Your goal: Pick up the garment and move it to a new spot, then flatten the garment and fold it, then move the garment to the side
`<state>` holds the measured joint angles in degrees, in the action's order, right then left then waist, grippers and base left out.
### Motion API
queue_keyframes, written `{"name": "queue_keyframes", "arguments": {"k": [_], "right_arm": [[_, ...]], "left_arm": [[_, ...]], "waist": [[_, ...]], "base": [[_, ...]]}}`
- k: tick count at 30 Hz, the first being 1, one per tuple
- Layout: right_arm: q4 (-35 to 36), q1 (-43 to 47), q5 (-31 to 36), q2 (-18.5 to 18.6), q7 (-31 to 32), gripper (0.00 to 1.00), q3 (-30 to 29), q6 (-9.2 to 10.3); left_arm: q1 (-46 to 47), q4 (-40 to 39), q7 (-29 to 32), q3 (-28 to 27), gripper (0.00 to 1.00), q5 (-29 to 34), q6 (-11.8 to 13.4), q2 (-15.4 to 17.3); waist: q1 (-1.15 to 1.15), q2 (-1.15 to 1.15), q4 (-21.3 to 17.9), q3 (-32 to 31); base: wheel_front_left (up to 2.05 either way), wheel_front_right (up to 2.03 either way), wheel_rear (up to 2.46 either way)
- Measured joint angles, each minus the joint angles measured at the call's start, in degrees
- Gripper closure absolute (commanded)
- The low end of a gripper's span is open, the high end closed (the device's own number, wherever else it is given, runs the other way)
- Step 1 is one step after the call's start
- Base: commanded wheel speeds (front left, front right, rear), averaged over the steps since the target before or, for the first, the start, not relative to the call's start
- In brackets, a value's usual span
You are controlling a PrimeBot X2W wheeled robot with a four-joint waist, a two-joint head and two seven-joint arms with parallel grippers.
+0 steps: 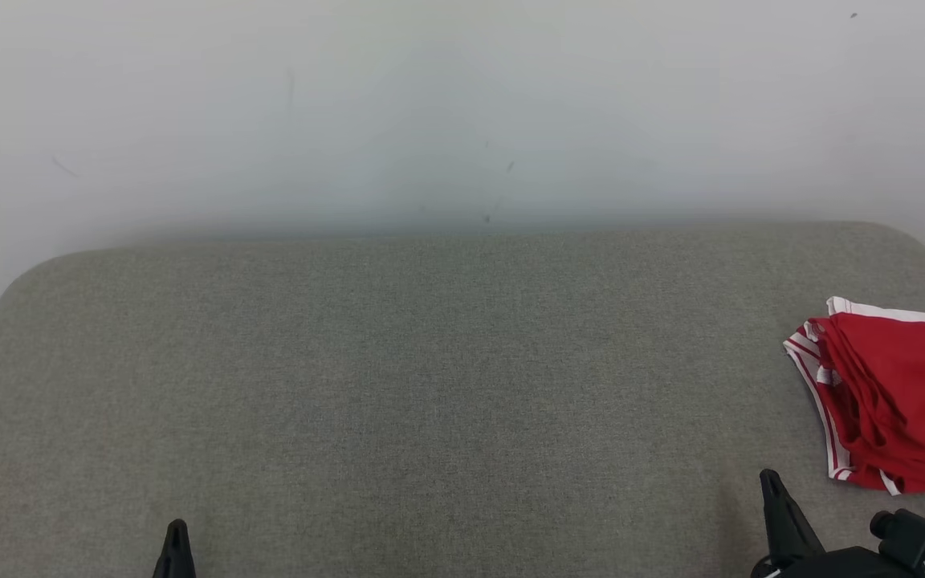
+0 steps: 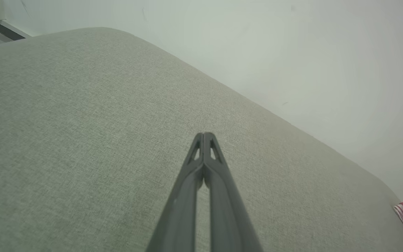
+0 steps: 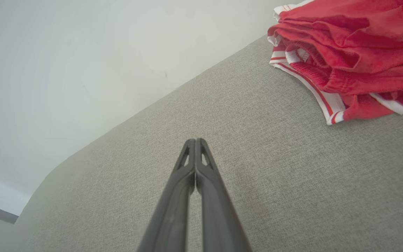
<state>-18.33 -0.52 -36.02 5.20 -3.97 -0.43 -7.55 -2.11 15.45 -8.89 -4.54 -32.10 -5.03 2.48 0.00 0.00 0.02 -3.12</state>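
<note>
**Red garment at right end of bench, both fingers pairs closed**

One pale wall (image 1: 462, 104) behind. One grey fabric-topped bench (image 1: 430, 385), rounded corners. One garment (image 1: 896, 401), red with white striped trim, lies in loose layers at the bench's right end, cut by the head view's edge. Right wrist view gives the stacked folds and trim close up; left wrist view catches just a corner, far off. Two grippers: left gripper (image 2: 204, 134) low over bare fabric, fingers pressed together; right gripper (image 3: 195, 140) near the garment, apart from it, fingers pressed together, holding nothing.
</note>
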Motion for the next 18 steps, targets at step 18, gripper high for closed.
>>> {"name": "queue_keyframes", "arguments": {"k": [18], "right_arm": [[1.0,-1.5,-13.3,-0.5,2.5,1.0,-1.4,0.0]], "left_arm": [[1.6,-0.2,3.7,-0.5,1.0,-14.2,-0.5,0.0]], "waist": [[0.0,0.0,0.0,0.5]], "base": [[0.0,0.0,0.0]]}}
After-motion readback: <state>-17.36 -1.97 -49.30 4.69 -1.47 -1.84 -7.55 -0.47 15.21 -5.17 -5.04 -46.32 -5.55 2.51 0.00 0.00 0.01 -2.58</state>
